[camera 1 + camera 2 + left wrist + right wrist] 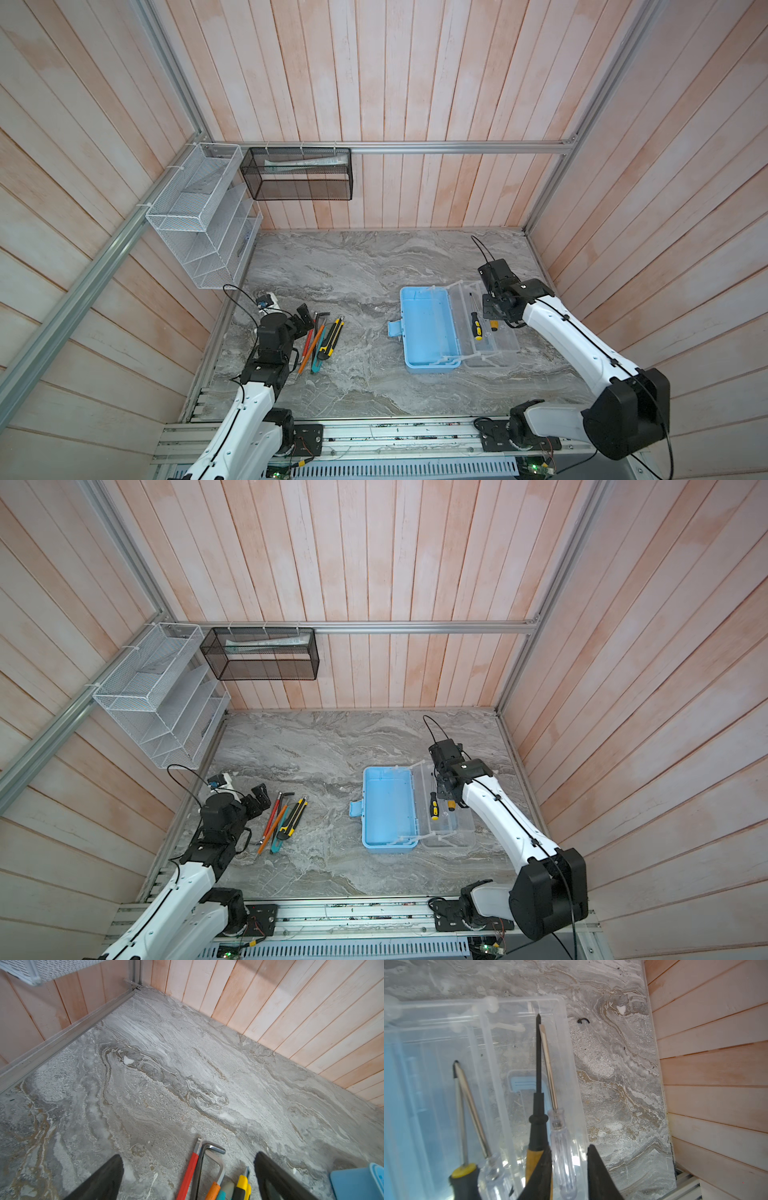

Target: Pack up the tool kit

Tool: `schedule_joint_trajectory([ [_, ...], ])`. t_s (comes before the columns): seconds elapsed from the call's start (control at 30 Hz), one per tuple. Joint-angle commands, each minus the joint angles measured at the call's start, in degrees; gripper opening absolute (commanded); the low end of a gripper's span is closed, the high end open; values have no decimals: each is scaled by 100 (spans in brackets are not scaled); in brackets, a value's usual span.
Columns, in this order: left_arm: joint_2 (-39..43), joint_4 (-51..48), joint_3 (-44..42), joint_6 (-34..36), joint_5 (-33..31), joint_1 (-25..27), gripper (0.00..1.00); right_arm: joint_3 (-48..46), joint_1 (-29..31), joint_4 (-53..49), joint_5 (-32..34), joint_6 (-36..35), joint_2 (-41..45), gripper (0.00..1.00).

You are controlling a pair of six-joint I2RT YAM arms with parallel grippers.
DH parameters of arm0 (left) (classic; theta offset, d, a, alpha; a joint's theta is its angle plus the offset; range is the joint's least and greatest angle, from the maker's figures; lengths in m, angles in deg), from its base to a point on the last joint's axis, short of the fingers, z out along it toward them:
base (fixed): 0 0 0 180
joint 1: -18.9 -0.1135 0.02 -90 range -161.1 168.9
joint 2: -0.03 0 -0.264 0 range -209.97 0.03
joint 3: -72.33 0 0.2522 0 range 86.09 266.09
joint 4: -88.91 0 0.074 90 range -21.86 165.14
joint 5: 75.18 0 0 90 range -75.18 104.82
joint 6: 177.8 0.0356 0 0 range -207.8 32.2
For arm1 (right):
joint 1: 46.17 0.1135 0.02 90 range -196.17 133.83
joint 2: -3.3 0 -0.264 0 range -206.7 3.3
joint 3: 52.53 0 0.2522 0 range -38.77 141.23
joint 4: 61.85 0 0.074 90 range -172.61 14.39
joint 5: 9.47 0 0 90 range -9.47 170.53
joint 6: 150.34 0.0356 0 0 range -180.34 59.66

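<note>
Tool kit (428,332) sits right of centre on the marble table (353,270), opened flat: light-blue base to the left, handle (395,328) on its left side, see-through lid (498,345) lying to the right of the base.

In the clear part you see a yellow-black screwdriver (476,322), its tip pointing far. The right wrist view shows three more beside it: a black-and-orange screwdriver (536,1136) and two clear-handled ones.

Right gripper (492,307) hangs over the far right part of the lid. Its jaws stand a little apart above one clear-handled screwdriver (562,1147), holding nothing.

Loose tools lie at near left: cutter (332,336), orange pencil (311,347), red pencil (307,336), hex keys (320,318), a teal tool (318,361).

Left gripper (305,318) is at their far end, jaws spread wide, holding nothing; the tool ends show between its fingers (99,1180).

White wire rack (199,224) and black mesh basket (299,174) hang at far left.
</note>
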Motion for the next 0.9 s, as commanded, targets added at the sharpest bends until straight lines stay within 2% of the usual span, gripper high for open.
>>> schedule_joint_trajectory([
  [0.0, -143, -57, 153, -192, 452, -34, 100, 304, 22, 215, -879, -70, 313, 29],
  [0.07, -432, -174, 312, -373, 733, -33, 100, 220, 302, 778, -1547, 68, 475, 29],
  [0.17, -935, -471, 456, -714, 683, 35, 99, 41, 1296, 1660, -1925, 398, 508, 29],
  [0.23, -1128, -663, 492, -921, 446, 186, 98, -8, 1847, 2130, -1846, 539, 401, 30],
  [0.37, -1274, -864, 513, -1257, -715, 944, 98, -43, 2588, 2883, -2187, 773, 90, 30],
  [0.47, -1495, -891, 444, -1612, -876, 1029, 98, -69, 3129, 3391, -2287, 870, -183, 30],
  [0.63, -1772, -887, 407, -1918, -738, 1062, 98, -107, 3543, 3766, -2389, 1036, -602, 30],
  [0.87, -2007, -710, 389, -2097, -633, 1107, 98, -694, 3603, 4442, -2411, 1274, -383, 32],
])
